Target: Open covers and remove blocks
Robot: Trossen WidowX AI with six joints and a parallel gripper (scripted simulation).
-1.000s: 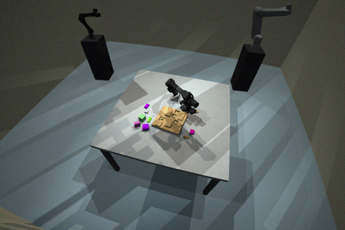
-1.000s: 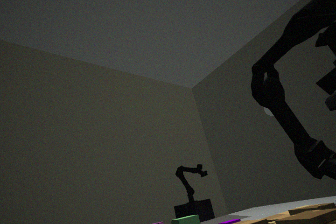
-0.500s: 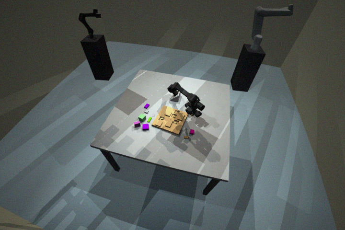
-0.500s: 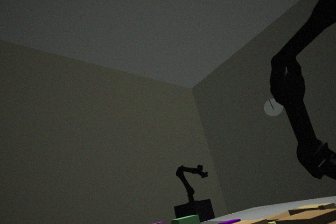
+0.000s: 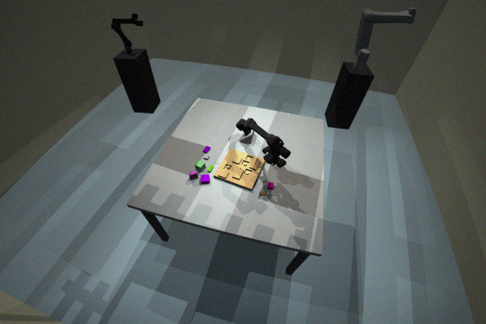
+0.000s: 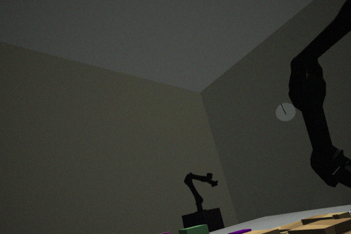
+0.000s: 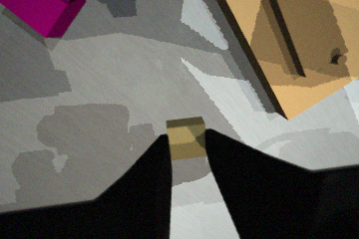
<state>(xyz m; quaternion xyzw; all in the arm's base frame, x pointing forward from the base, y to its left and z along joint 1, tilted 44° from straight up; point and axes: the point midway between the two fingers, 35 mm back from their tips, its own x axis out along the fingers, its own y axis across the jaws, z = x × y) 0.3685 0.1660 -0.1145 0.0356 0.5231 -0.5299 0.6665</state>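
Observation:
The tan puzzle board [image 5: 248, 183] [image 7: 307, 97] lies mid-table; its covers and wells are too small in the top view to judge. My gripper [image 5: 275, 162] [image 7: 187, 136] is shut on a small tan-yellow block [image 7: 186, 141], off the board's right side and above the table. A magenta block [image 5: 270, 185] [image 7: 40, 15] and a small orange block [image 5: 262, 193] lie right of the board. Left of it lie a green block [image 5: 200, 165] [image 6: 193, 229], a lime block [image 5: 210, 168], a purple block [image 5: 204, 178], a pink-purple block [image 5: 193, 175] and another purple block [image 5: 206, 149] [image 6: 240, 231].
A small grey piece [image 5: 206, 157] lies among the left blocks. The arm's base [image 5: 246, 137] stands behind the board. Two other arms stand on dark pedestals [image 5: 138, 84] [image 5: 348, 97] beyond the table [image 5: 182, 198]. Strong shadows cross the tabletop.

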